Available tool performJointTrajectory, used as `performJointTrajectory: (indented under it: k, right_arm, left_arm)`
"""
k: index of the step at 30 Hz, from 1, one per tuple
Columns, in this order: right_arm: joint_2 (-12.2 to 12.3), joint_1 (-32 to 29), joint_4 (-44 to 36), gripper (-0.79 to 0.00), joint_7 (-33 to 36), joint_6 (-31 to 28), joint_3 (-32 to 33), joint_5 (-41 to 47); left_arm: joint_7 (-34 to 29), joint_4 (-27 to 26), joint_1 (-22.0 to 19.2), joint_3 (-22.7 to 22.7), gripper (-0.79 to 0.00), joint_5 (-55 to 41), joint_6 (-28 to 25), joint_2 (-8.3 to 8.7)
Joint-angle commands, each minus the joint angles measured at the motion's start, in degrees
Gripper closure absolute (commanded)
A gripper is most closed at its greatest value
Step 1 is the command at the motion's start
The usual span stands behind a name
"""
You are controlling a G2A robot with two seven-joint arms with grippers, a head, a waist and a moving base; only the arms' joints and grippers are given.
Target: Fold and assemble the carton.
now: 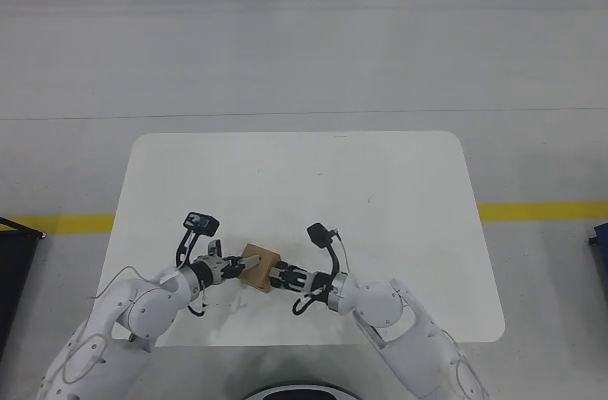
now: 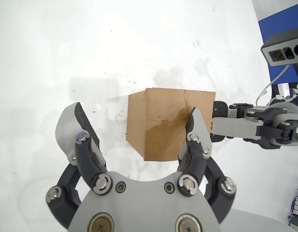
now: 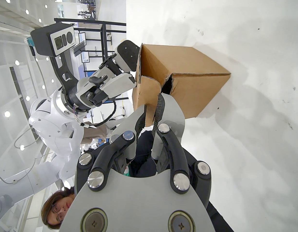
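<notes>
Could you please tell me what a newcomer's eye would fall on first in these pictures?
The brown carton stands out near the front edge of the white table, flanked by both arms. The right gripper pinches one of its flaps with jaws shut, while the left gripper sits at the opposite side, jaws open. A dark shadow marks one carton face.

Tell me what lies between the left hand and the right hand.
The carton, nothing else: in the top view the left hand meets one side of it and the right hand the opposite side.
</notes>
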Motion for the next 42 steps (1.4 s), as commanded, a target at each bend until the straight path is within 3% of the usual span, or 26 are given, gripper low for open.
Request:
performJointTrajectory:
  k: [1, 7, 12, 26, 29, 31, 32, 42]
  right_arm:
    - [-0.07, 0.58, 0.34, -0.025, 0.13, 0.19, -0.46, 0.09]
    - [-0.29, 2.08, 0.97, -0.046, -0.22, 1.24, -1.86, -0.11]
    - [-0.41, 2.65, 1.36, -0.123, -1.00, 2.58, -2.53, -0.28]
    - [-0.50, 3.19, 1.25, -0.102, -2.66, 5.39, -3.62, -1.24]
    - [-0.52, 3.22, 1.19, -0.148, -3.10, 5.95, -3.78, -1.41]
    - [-0.50, 3.16, 0.97, -0.243, -3.51, 6.83, -3.94, -2.07]
    - [-0.50, 3.08, 0.74, -0.249, -3.72, 7.26, -4.06, -2.42]
    - [-0.58, 3.43, 0.55, -0.209, -4.20, 9.02, -4.76, -3.00]
  left_arm:
    - [0.00, 0.01, -0.03, 0.11, -0.776, -0.04, -0.10, -0.04]
    - [0.21, 0.20, -0.09, 0.18, -0.779, -0.32, -0.44, -0.15]
    - [0.22, 0.37, -0.06, 0.05, -0.776, -0.59, -0.59, -0.20]
    - [0.30, 0.45, 0.06, -0.08, -0.782, -0.87, -0.99, -0.35]
    - [0.30, 0.48, 0.07, -0.09, -0.782, -0.84, -1.02, -0.38]
    - [0.31, 0.49, 0.08, -0.09, -0.779, -0.82, -1.04, -0.40]
    - [0.31, 0.50, 0.08, -0.10, -0.776, -0.81, -1.04, -0.41]
    - [0.40, 0.51, 0.14, -0.10, -0.779, -0.63, -1.19, -0.51]
